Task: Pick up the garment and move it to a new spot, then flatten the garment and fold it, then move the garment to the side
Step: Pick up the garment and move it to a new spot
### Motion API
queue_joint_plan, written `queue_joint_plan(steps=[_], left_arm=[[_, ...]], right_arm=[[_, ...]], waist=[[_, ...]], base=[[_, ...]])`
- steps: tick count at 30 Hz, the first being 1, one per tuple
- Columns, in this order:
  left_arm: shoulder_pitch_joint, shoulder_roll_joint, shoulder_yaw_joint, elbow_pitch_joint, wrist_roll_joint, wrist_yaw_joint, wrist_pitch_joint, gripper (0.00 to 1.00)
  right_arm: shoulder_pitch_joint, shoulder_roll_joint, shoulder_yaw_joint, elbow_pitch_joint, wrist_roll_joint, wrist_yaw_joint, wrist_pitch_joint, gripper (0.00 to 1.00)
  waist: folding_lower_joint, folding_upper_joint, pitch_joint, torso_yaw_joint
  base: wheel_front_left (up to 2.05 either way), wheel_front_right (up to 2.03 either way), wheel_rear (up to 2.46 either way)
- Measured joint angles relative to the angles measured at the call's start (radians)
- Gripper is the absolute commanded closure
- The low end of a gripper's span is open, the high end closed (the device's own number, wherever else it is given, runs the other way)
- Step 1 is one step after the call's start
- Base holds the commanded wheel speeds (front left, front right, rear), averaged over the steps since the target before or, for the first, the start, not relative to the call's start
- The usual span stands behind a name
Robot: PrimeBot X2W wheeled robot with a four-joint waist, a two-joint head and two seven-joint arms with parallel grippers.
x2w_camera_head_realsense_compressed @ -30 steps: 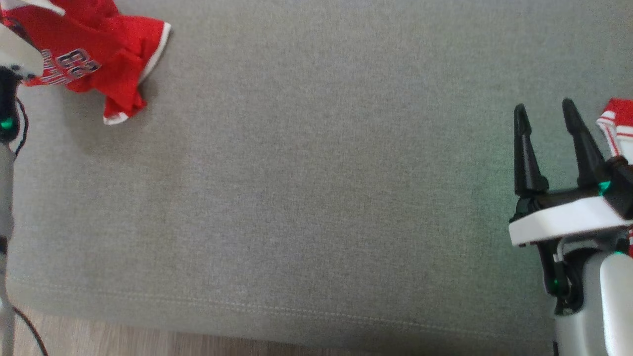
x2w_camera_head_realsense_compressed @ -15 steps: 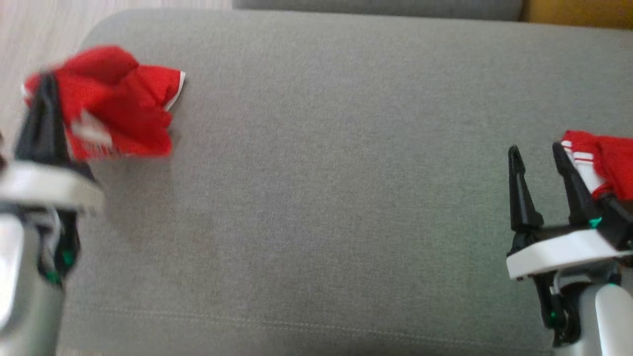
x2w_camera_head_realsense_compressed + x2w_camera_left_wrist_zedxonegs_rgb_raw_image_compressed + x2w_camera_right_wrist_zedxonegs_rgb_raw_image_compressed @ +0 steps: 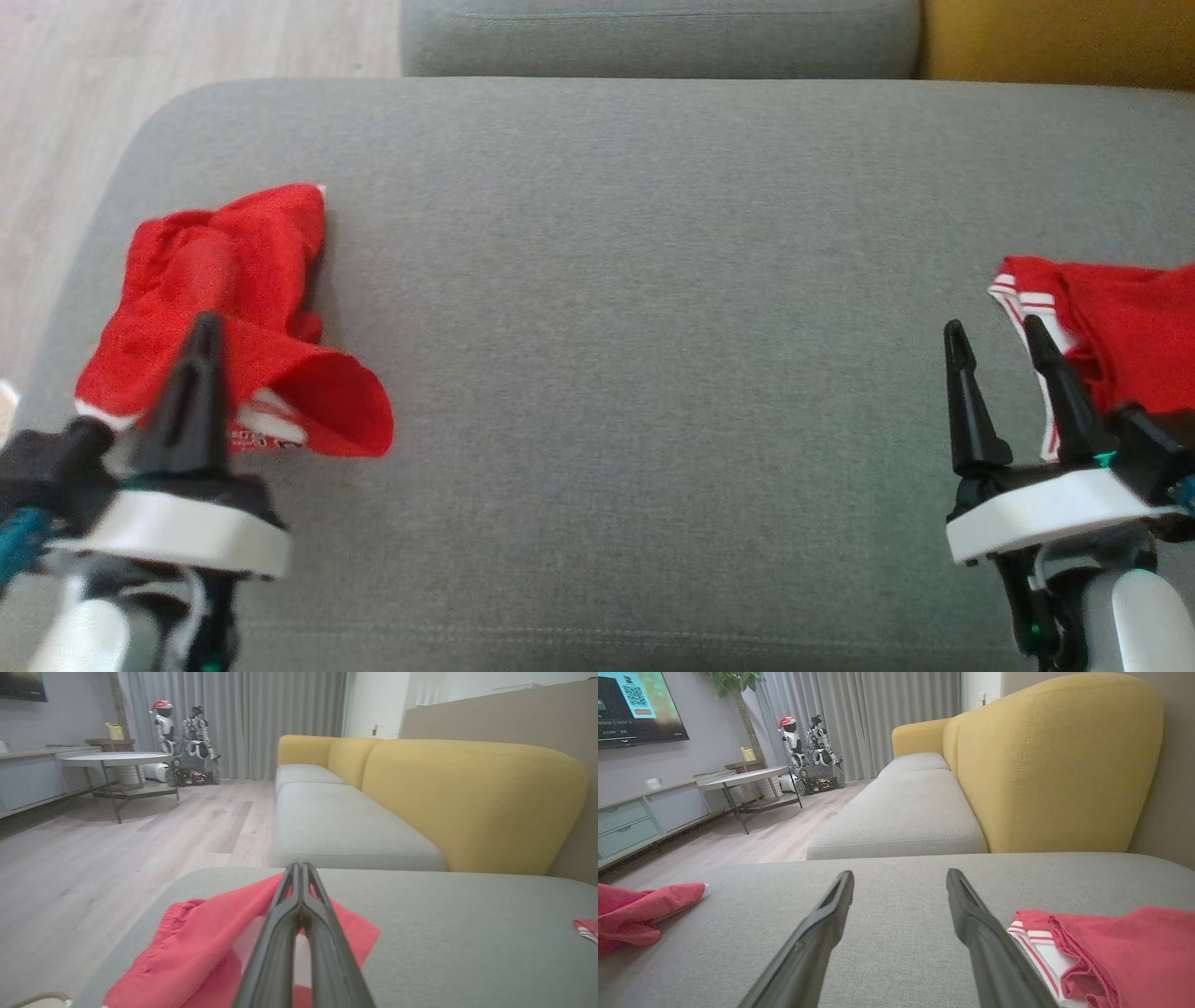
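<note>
The left claw (image 3: 205, 327) is closed at the left end of a grey sofa cushion (image 3: 635, 280), its two dark fingers pressed together on a peak of the red garment (image 3: 224, 271). In the left wrist view the fabric tents up to the fingertips; the rest spills in a crumpled heap onto the cushion near its rounded edge, one hem curled open towards the middle. The right claw (image 3: 991, 327) hangs at the far right with its jaws spread and nothing between them, just beside a second red-and-white piece (image 3: 1120, 317) (folded, and untouched). By the look of it, the job is in its first step, the carry to a new spot: the garment is neither flattened nor folded, and the move to the side is yet to come.
</note>
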State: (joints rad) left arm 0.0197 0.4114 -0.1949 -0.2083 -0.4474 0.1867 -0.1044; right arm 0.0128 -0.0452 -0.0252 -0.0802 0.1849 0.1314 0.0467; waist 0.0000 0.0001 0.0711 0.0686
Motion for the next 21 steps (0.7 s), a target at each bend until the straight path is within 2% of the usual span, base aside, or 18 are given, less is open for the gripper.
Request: queue_joint_plan(steps=[3,7,14,21], left_arm=[[-0.006,-0.013,-0.048,-0.017,0.000,-0.012,0.015,1.00],[-0.048,-0.048,-0.133,-0.001,0.000,-0.057,0.026,1.00],[-0.244,-0.115,-0.252,0.092,0.008,-0.145,0.041,1.00],[-0.419,-0.205,-0.358,0.178,0.032,-0.223,0.041,1.00]], right_arm=[[0.000,0.000,0.005,-0.001,0.000,0.000,0.000,0.00],[-0.003,0.000,0.015,-0.006,0.004,0.000,0.000,0.00],[-0.025,0.000,0.032,-0.017,0.026,0.000,-0.018,0.00],[-0.047,0.000,0.040,-0.014,0.036,0.000,-0.039,0.00]], waist=[[0.0000,0.0000,0.001,-0.022],[0.0000,0.0000,0.015,-0.065],[0.0000,0.0000,0.061,-0.165],[0.0000,0.0000,0.122,-0.269]], base=[[0.00,0.00,0.00],[0.00,0.00,0.00],[0.00,0.00,0.00],[0.00,0.00,0.00]])
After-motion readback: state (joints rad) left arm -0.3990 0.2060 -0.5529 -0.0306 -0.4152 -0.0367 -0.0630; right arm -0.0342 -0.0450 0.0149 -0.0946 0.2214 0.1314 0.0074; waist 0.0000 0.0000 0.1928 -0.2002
